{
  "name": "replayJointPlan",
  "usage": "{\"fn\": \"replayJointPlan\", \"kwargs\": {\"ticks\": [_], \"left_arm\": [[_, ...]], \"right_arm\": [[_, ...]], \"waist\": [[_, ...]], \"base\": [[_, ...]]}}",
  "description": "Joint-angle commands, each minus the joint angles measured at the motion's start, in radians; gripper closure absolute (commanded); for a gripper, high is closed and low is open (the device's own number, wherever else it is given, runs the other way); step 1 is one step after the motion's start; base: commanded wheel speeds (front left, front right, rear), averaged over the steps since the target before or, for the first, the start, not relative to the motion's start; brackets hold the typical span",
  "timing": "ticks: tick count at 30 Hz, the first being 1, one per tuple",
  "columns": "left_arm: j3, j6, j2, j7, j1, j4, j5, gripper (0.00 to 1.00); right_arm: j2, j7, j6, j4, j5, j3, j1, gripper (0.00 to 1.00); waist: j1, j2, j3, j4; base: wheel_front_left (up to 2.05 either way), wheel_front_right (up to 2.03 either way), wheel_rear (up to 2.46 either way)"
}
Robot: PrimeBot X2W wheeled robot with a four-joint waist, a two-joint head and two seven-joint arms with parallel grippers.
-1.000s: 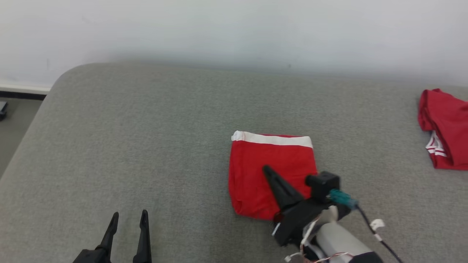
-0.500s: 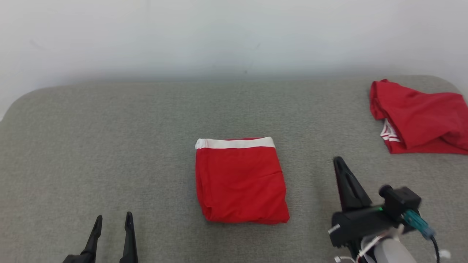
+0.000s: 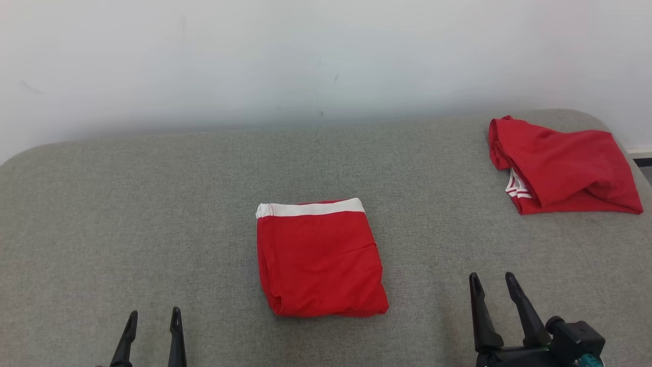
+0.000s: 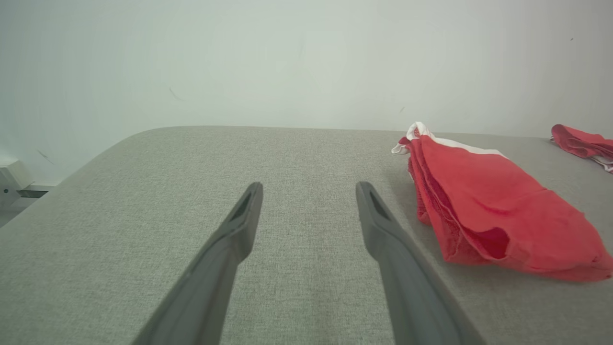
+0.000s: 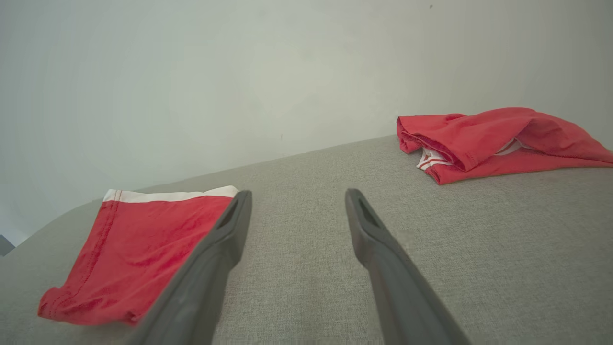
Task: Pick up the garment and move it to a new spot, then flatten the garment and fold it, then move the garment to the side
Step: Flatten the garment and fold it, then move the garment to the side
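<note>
a second ago the right pincer [image 3: 491, 278] hung closed in the air above the folded red garment with a white waistband [image 3: 318, 260]; now it has pulled back to the lower right, clear of the cloth, fingers apart. the left pincer [image 3: 154, 312] waits at the lower left, also spread and empty. the garment rests as a neat square mid-way along the grey fabric-covered tabletop [image 3: 127, 214], so folding looks finished and only the shift aside seems left. a second, crumpled red garment with white stripes [image 3: 560, 163] sits far right. no brand, label or writing is readable.
</note>
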Motion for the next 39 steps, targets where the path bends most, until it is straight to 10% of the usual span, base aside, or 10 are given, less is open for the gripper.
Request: {"fn": "replayJointPlan", "kwargs": {"ticks": [1, 39], "left_arm": [[0.001, 0.005, -0.001, -0.003, 0.018, -0.003, 0.005, 0.0], [-0.001, 0.022, -0.001, -0.003, 0.049, -0.005, 0.03, 0.0]], "right_arm": [[0.004, -0.001, -0.003, -0.003, -0.008, -0.001, 0.009, 0.0], [0.027, -0.001, -0.003, 0.016, -0.055, -0.013, 0.01, 0.0]], "waist": [[0.0001, 0.0, -0.001, 0.0], [0.0001, 0.0, -0.003, 0.024]], "base": [[0.0, 0.0, 0.0], [0.0, 0.0, 0.0]]}}
